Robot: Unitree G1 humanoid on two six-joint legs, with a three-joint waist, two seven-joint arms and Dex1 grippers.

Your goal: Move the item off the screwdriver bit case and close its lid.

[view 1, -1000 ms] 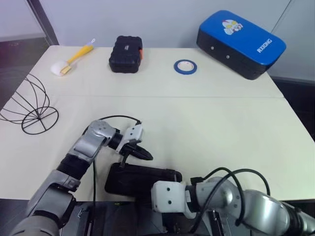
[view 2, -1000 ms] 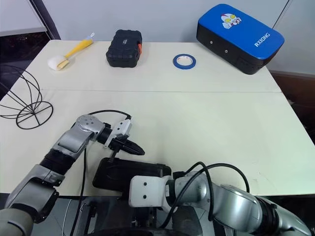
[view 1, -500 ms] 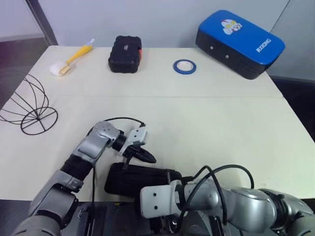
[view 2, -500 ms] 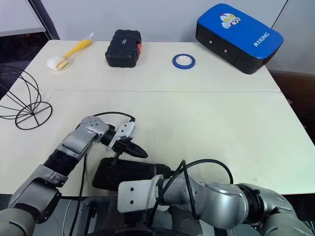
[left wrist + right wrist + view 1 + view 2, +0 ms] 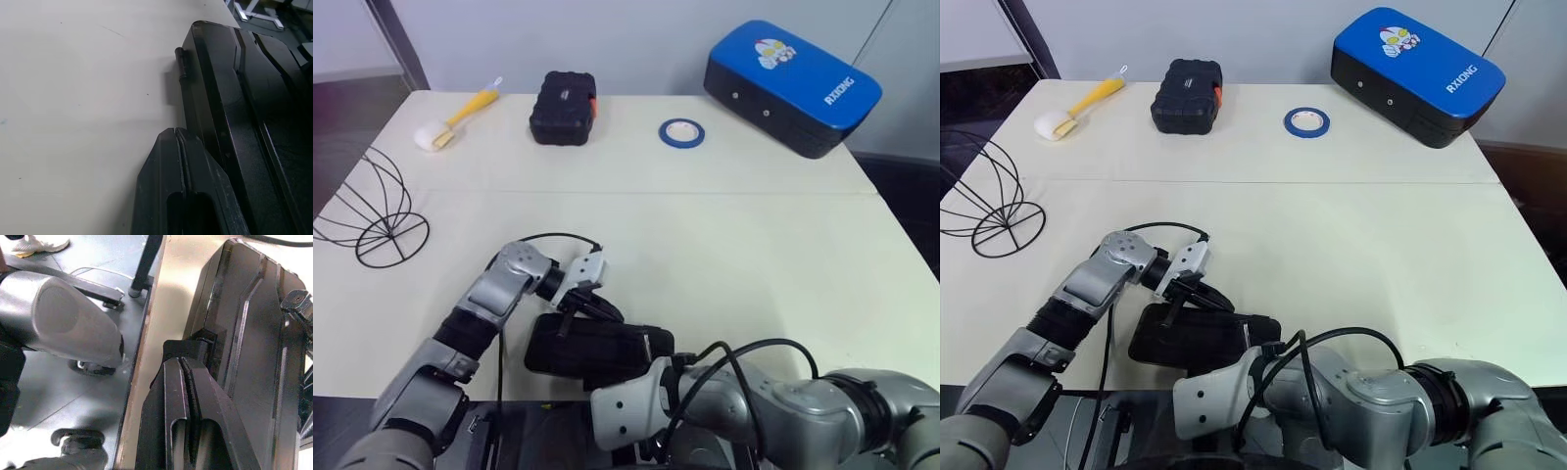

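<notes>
Since the earlier frame, the left claw has stayed at the far edge of the screwdriver bit case. The case itself has slid a little farther onto the table, and the right arm has swung farther in under the case's near side. The left claw is now resting with its two black fingers pressed together, pinching nothing, their tips lying along the case's far side wall. It is probably bracing the case there so it cannot skate away. The right claw is likewise pressed together and holding nothing. It is pushing its tips against a small block on the case's near edge, most likely the latch, which would explain why the two claws are squeezing the case from opposite sides. The case is lying flat at the near edge of the table, wholly on the table top. It is a dark, ribbed plastic slab with a small hinge knuckle on one side. Nothing is sitting on top of it, and its lid is looking down or nearly so, though whether it is latched cannot be told. Well beyond the case, a smaller black box with an orange clasp and a blue tape roll are lying near the table's far edge.
</notes>
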